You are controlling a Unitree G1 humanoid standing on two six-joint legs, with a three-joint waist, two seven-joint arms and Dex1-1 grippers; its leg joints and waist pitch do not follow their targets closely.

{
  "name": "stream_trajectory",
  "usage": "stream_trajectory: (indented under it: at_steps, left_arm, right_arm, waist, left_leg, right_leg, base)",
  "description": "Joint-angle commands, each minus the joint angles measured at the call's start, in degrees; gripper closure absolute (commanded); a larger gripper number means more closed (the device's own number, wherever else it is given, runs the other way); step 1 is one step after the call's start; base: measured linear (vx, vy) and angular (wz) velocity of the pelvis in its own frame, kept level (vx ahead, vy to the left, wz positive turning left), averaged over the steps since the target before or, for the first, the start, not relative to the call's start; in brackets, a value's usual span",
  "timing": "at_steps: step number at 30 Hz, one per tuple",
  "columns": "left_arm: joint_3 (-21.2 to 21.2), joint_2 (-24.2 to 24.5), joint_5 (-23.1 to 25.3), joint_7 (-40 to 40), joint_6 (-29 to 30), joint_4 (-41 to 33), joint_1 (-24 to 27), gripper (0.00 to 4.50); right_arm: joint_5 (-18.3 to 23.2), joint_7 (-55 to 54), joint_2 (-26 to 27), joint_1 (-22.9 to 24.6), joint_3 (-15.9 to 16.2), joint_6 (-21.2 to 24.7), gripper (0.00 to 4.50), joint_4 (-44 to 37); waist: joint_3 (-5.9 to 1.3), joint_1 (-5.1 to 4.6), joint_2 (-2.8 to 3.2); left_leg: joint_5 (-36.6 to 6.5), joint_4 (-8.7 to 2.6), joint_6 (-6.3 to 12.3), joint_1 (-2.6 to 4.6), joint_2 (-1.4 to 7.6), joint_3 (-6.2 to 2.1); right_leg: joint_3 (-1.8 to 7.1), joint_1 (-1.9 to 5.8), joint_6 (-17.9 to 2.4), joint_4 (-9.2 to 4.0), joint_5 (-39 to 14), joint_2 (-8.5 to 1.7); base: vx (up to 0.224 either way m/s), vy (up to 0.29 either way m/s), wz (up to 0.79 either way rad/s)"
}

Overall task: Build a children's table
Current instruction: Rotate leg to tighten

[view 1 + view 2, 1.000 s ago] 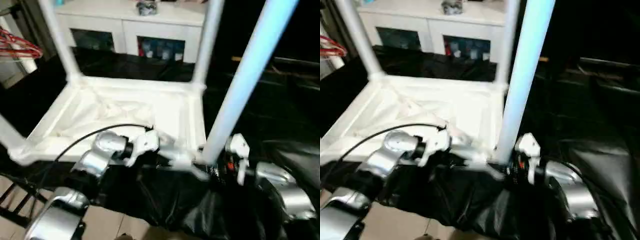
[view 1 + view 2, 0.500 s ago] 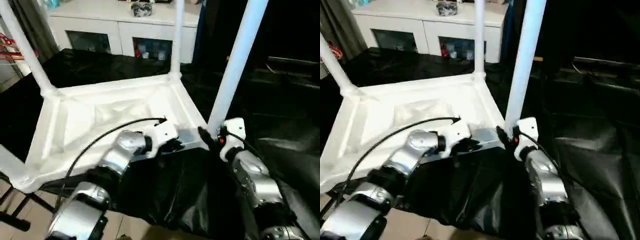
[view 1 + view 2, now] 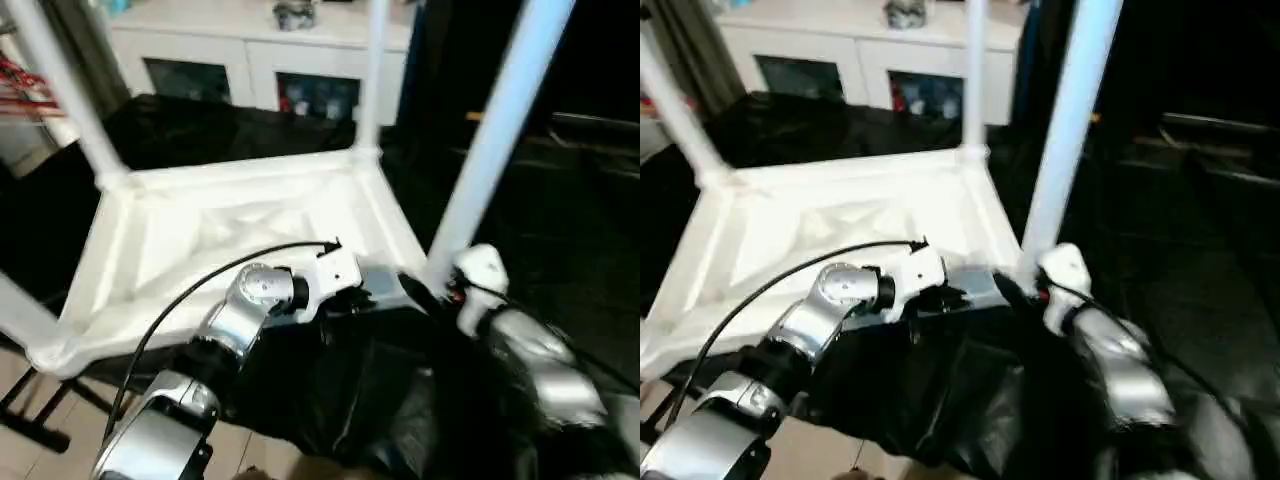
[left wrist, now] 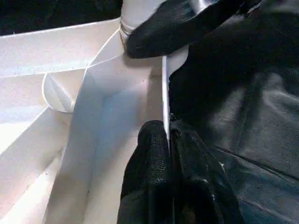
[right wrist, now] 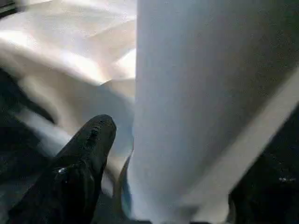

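**A:** Why is the table top (image 3: 240, 235) lying upside down on the black-covered worktop (image 3: 560, 230)?

**B:** So its ribbed underside and corner sockets are facing up and the legs can be pushed down into them. Three legs are already standing: one at about 10 o'clock (image 3: 62, 95), one at about 12 o'clock (image 3: 370, 80), and a third at the near left corner, at about 8 o'clock (image 3: 20, 310).

**A:** And the fourth leg (image 3: 495, 135)?

**B:** It is standing in the near right corner, at about 3 o'clock. The right hand (image 3: 440, 290) is sitting at its foot, fingers either side of the tube, open and not gripping the leg, probably there to steady or seat it.

**A:** What is the left hand (image 4: 167, 140) doing?

**B:** It is clenching the thin near rim of the top between both fingers, just beside that socket. I judge it is bracing the top so it does not slide while the leg is being pressed home.

**A:** So where is the work relative to the hands?

**B:** Directly between them, at the corner they are both touching.
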Motion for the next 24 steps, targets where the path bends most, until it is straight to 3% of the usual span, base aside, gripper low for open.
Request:
stream_trajectory:
  at_steps: [1,7,17,19,22,24]
  left_arm:
    - [-1.00,-1.17,-2.25,-0.97,-2.22,-1.85,0.00,4.50]
    - [-0.52,0.39,-2.37,-3.19,-2.66,-2.11,0.04,4.50]
    - [-0.76,1.68,-3.48,-5.02,-2.96,-3.19,0.73,4.50]
    - [-0.82,1.73,-3.50,-5.22,-2.98,-3.35,0.88,4.50]
    - [-0.92,1.85,-3.60,-5.53,-2.88,-3.60,1.06,4.50]
    - [-0.95,2.01,-3.71,-5.72,-2.82,-3.63,1.02,4.50]
  right_arm:
    - [2.18,6.78,-0.63,1.42,2.73,0.96,0.94,-2.76]
    - [5.04,13.18,-7.26,3.14,0.00,0.53,0.94,-5.08]
    - [6.57,16.14,-11.26,3.46,-1.63,0.85,0.94,-6.57]
    - [7.45,16.52,-11.24,3.19,-1.96,1.98,0.94,-6.28]
    - [10.55,17.77,-11.90,2.64,-3.40,5.59,0.57,-6.15]
    - [15.12,18.86,-12.00,2.39,-5.56,9.72,0.46,-8.08]
  waist:
    - [-2.87,-0.21,-1.10]
    - [-2.70,-0.08,-1.34]
    - [-2.88,0.00,-1.45]
    - [-2.89,-0.05,-1.47]
    - [-2.92,0.03,-1.46]
    - [-3.04,0.17,-1.22]
  left_leg:
    - [-10.98,-3.30,5.76,0.27,1.18,0.00]
    - [-12.17,-3.47,5.24,0.15,1.19,-0.07]
    - [-9.42,-3.09,6.71,0.01,1.17,-0.02]
    - [-10.23,-3.13,6.44,0.07,1.17,-0.02]
    - [-9.93,-3.10,6.62,0.07,1.18,-0.05]
    - [-9.05,-2.94,6.91,-0.01,1.19,-0.03]
  right_leg:
    - [1.76,2.79,-12.54,-3.99,-3.84,-2.43]
    - [1.63,2.83,-11.78,-4.45,-9.06,-2.54]
    - [1.44,2.75,-12.88,-4.05,-6.17,-2.48]
    - [1.44,2.75,-12.72,-4.14,-7.29,-2.49]
    - [1.45,2.86,-12.94,-4.04,-6.63,-2.40]
    - [1.39,2.85,-13.48,-3.76,-4.64,-2.35]
  base:
    - [0.000,0.000,0.00]
    - [0.000,0.000,0.00]
    - [0.000,0.000,0.00]
    - [0.000,0.000,0.00]
    - [0.000,0.000,0.00]
    - [0.000,0.000,0.00]
